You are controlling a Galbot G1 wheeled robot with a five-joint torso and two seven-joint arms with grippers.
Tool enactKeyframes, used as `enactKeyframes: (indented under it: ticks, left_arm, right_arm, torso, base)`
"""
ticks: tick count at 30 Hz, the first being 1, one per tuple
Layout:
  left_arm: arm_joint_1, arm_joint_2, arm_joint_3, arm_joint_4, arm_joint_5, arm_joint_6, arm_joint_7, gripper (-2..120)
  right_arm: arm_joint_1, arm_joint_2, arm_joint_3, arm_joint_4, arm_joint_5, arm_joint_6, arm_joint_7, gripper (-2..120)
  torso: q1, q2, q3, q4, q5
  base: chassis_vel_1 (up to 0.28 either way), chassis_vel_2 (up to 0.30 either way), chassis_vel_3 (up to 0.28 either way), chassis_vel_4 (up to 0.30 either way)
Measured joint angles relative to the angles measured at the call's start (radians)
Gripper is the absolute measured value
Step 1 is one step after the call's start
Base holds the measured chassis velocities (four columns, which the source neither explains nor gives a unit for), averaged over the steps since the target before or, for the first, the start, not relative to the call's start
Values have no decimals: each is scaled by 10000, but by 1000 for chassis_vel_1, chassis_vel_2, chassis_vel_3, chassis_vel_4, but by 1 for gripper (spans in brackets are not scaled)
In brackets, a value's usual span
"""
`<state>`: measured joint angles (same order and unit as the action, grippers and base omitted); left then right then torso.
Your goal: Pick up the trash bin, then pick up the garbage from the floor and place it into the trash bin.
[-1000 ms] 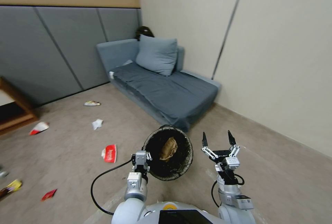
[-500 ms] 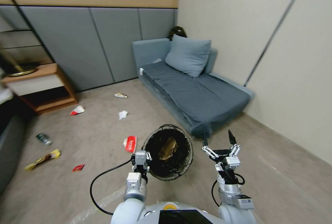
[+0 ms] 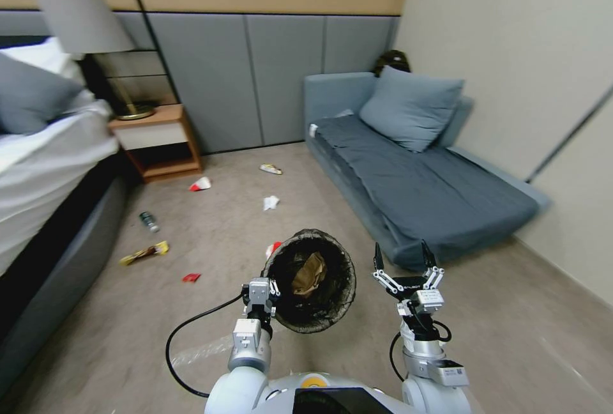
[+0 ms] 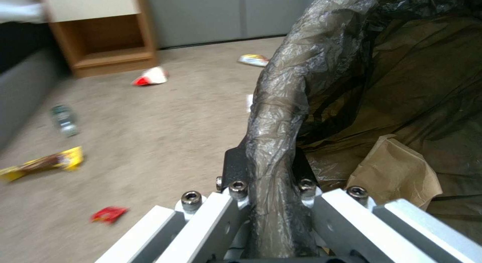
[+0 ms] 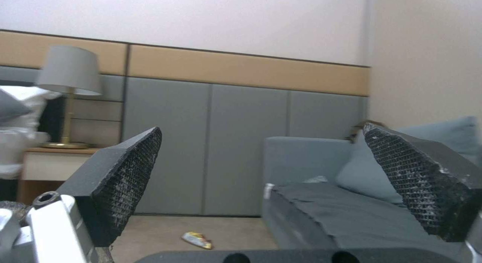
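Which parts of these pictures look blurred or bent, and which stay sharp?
Head view: wide-angle bending curves the wall lines at the edges; the trash bin stays sharp. Left wrist view: the floor litter is smeared, while the left gripper on the bin rim is crisp. Right wrist view: the room is soft behind the open right gripper.

A bedroom: bed [image 3: 45, 165], lamp [image 3: 83, 21] on nightstand [image 3: 156, 139], grey sofa [image 3: 421, 177].

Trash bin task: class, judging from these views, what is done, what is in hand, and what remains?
Done: the left gripper holds the trash bin by its rim, a tan paper piece inside. In hand: the right gripper is open, empty. Left: wrappers, tissue wad and bottle lie on the floor.
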<state>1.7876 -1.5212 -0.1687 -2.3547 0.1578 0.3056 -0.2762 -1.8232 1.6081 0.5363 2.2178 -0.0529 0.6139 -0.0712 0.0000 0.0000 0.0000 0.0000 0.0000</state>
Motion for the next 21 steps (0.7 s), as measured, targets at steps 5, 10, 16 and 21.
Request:
enactKeyframes:
  ticks: [5, 10, 16, 21]
  left_arm:
    - [0, -4, -23, 8, 16, -30, 14, 0]
    - [-18, -13, -33, 20, 43, -61, 25, 0]
    - [-19, -15, -57, 29, 66, -73, 25, 0]
    - [-20, -13, -61, 30, 72, -82, 26, 0]
  right_arm:
    - [22, 0, -1, -11, 2, -1, -55, 100]
    - [30, 0, 14, -23, 14, 0, -81, 100]
    - [35, 0, 32, -26, 23, 0, -103, 100]
    - [25, 0, 47, -25, 38, 13, -169, 100]
  torso:
    - [-1, 1, 0, 0, 0]
    - [-1, 0, 0, 0, 0]
    - [-1, 1, 0, 0, 0]
    - [-1, 0, 0, 1, 0]
  base:
    - [123, 119, 127, 119]
    - [119, 118, 103, 137]
    - [136, 134, 132, 125]
    - [132, 129, 125, 121]
